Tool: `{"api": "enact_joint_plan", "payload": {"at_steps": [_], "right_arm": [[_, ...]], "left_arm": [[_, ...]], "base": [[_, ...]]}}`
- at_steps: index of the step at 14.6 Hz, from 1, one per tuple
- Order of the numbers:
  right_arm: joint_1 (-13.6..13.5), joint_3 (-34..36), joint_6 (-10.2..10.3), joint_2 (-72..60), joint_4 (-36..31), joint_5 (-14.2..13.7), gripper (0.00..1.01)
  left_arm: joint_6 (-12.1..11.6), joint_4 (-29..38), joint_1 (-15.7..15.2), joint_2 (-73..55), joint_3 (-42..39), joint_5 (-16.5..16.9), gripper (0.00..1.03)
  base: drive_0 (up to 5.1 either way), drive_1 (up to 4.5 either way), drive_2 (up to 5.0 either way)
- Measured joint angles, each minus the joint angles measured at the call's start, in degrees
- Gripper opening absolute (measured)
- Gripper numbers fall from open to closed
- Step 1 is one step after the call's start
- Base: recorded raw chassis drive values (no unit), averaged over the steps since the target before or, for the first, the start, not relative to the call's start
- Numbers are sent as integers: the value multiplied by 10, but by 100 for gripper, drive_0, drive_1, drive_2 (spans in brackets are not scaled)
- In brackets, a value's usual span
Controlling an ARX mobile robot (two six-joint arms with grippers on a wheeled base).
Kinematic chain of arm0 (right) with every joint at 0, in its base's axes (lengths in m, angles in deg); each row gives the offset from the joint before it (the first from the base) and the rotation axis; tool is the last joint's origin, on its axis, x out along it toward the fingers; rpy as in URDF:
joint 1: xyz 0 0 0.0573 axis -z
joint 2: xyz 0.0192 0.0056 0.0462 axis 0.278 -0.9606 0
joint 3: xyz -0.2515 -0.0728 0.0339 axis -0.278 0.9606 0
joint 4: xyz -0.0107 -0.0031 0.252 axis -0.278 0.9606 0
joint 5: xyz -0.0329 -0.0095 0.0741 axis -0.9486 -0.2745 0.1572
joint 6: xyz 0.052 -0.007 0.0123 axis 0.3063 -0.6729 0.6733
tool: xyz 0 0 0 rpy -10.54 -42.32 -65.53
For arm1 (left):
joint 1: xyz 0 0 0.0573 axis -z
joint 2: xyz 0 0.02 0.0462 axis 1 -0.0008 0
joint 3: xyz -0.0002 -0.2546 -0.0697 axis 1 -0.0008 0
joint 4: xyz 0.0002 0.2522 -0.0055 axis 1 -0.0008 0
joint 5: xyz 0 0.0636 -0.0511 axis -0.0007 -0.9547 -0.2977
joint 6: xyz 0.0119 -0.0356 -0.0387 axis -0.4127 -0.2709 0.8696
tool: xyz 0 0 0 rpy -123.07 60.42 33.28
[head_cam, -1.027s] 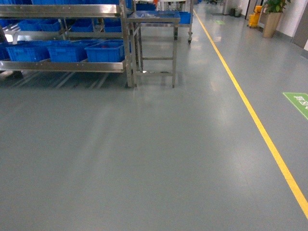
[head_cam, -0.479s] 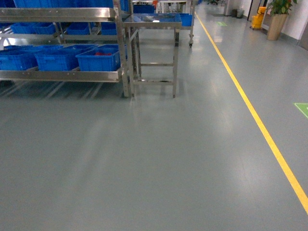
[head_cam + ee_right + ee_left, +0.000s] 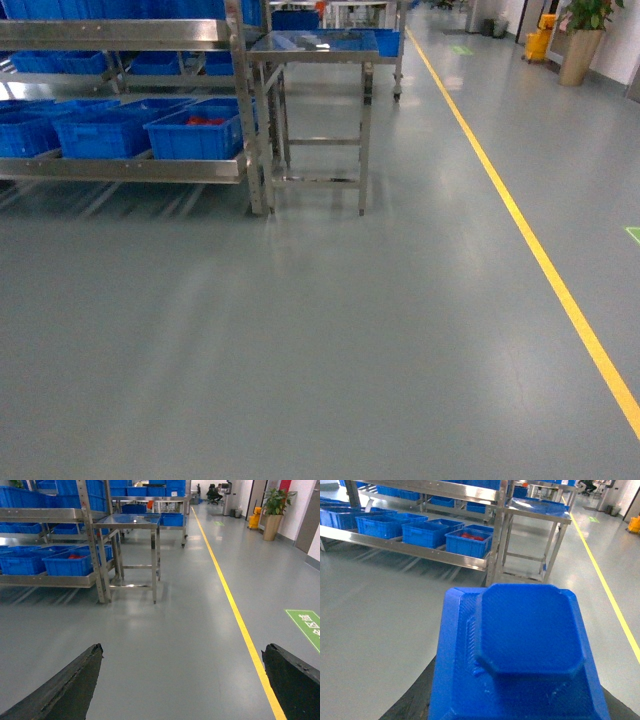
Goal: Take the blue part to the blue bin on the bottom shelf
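Transport is the step in hand, judging from how things lie: the blue part already fills the lower half of the left wrist view, a flat blue printed block with a raised octagonal boss on top, sitting in the left gripper, whose dark fingers show only as slivers at either side of the part's base. The part looks clamped between them, though the contact itself is hidden beneath the block. The right gripper is spread wide, its two black fingers at the bottom corners of its own view with nothing but grey floor between them. Neither arm appears in the head view. The bottom shelf of the steel rack stands ahead and to the left, well apart from the robot across open floor, carrying a row of blue bins; the nearest bin at the rack's right end holds something red, and its neighbours' contents cannot be made out. A small steel table stands just beside the rack, and a yellow floor line runs off to the right. So the pick seems done; what is left is closing on the rack, choosing the right bin, lowering the part in and letting go.
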Motion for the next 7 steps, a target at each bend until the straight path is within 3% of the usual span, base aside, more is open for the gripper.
{"api": "enact_joint_plan", "payload": {"at_steps": [7], "right_arm": [[0,0,0,0,0,0,98]], "left_arm": [[0,-1,0,0,0,0,43]], "base": [[-1,402,-403]]}}
